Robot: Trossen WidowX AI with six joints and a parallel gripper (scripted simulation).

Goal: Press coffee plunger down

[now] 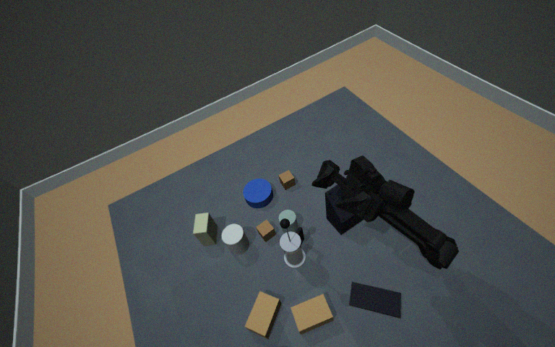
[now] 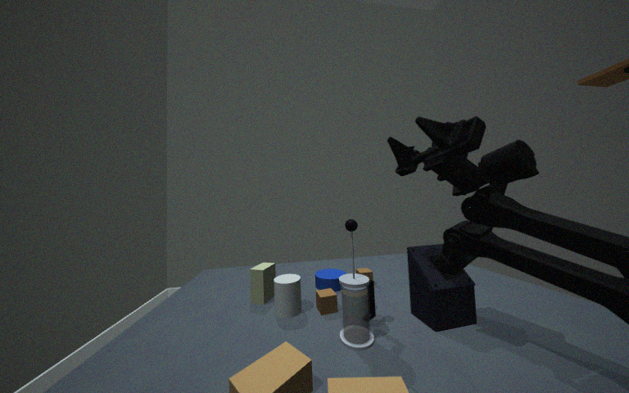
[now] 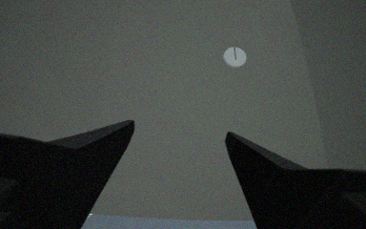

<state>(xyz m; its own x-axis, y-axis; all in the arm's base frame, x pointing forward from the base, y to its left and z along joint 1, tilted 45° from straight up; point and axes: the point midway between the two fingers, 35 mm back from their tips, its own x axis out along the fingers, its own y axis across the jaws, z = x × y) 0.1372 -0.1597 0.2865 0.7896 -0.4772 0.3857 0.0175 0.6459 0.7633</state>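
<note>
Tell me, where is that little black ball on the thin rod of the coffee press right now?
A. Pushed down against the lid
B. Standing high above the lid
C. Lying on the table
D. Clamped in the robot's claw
B: in the exterior view the knob stands high above the lid, and the open gripper is far away.
</note>
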